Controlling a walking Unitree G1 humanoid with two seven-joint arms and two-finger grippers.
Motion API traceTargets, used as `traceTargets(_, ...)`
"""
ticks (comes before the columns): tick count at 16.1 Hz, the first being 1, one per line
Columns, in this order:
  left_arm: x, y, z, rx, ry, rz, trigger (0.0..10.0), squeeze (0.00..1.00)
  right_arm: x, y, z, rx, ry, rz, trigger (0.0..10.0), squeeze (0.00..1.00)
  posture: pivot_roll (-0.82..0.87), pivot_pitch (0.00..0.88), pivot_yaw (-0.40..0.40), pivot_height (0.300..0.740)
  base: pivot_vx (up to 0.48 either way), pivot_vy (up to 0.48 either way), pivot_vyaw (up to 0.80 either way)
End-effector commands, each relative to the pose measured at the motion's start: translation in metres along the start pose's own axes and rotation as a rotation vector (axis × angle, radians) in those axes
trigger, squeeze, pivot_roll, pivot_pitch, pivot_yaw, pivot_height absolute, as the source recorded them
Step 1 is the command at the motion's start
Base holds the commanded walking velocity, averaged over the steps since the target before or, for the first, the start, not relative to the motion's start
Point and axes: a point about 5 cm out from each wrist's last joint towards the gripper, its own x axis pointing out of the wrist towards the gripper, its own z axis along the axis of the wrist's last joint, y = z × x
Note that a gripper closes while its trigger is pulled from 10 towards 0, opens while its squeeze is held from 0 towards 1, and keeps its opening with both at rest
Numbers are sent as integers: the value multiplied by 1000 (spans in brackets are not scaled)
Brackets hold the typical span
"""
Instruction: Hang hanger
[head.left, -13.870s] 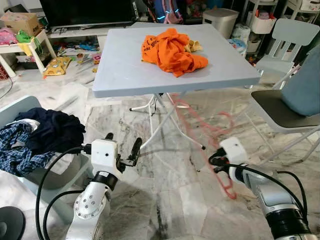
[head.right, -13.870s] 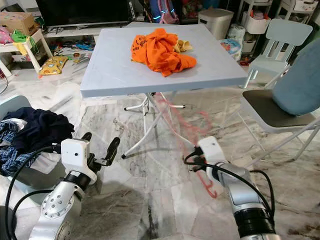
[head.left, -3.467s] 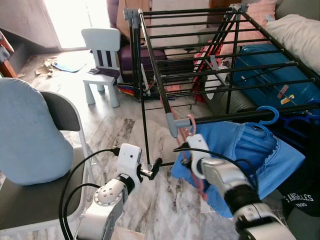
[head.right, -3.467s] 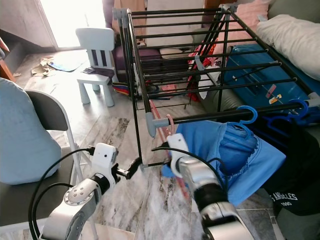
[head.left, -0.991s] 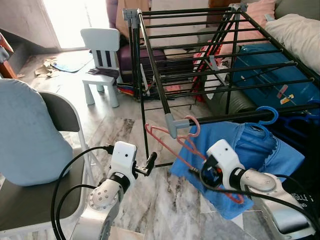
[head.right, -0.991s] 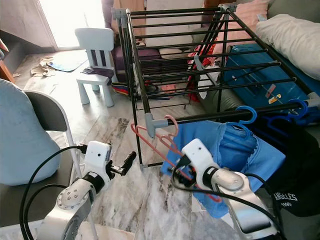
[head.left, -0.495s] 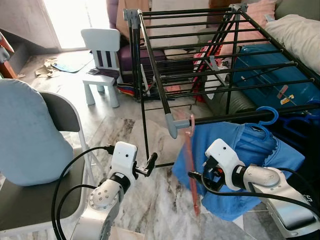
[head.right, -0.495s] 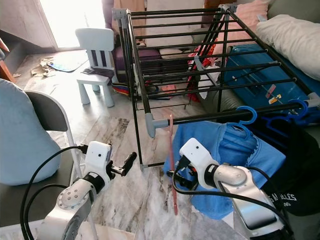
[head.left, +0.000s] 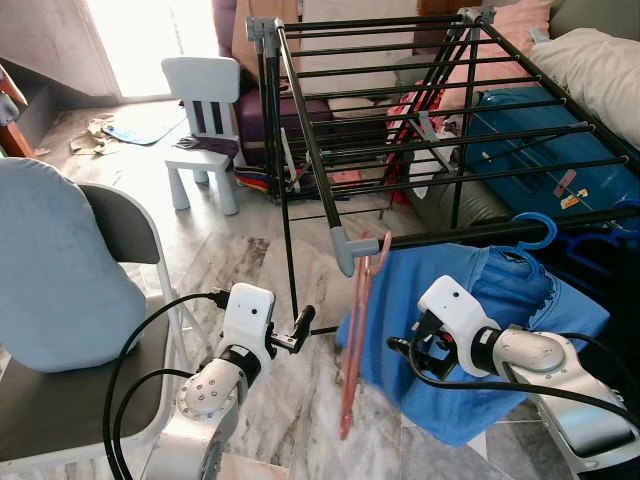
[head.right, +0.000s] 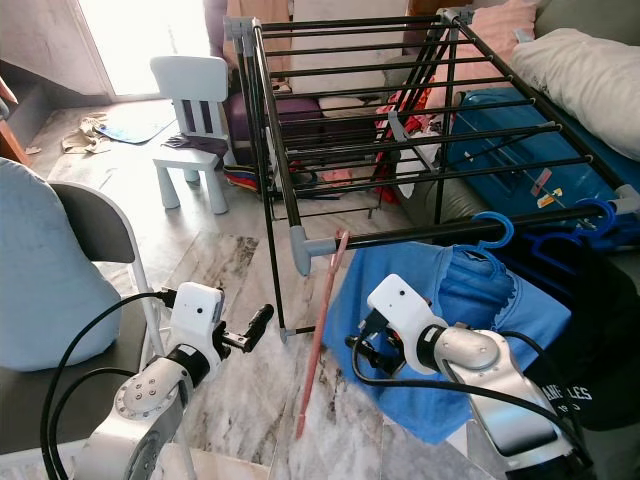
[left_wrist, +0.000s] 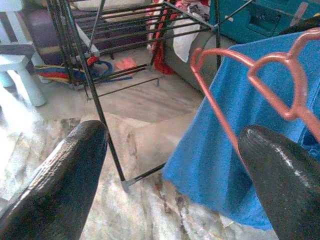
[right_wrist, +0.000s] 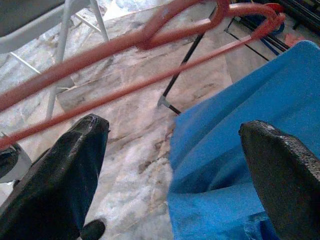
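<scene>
A pink hanger hangs by its hook from the near rail of the black drying rack. Its body swings free, tilted toward my left, with the lower end above the marble floor. My right gripper is open just to the right of the hanger, in front of the blue garment, and touches nothing. In the right wrist view the hanger passes ahead of the spread fingers. My left gripper is open, low and left of the hanger, by the rack's corner leg.
The blue garment hangs on a blue hanger on the same rail. A grey chair with a blue cushion stands at my left. A white child's chair is beyond it. A blue suitcase is beyond the rack.
My right gripper has let go of the pink hanger and drawn back to the right. The hanger now swings from the rail, its lower end moving left.
</scene>
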Motion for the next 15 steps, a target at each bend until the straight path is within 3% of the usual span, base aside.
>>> traceTargets(1, 1, 1, 2, 15, -7, 4, 10000, 0, -4, -3, 7, -6, -33, -7, 10000, 0, -115, 28, 26, 740, 0, 0, 0)
traceTargets(15, 5, 2, 6, 28, -21, 16, 10000, 0, 8, 3, 6, 31, -42, -20, 10000, 0, -106, 20, 26, 740, -272, 0, 0)
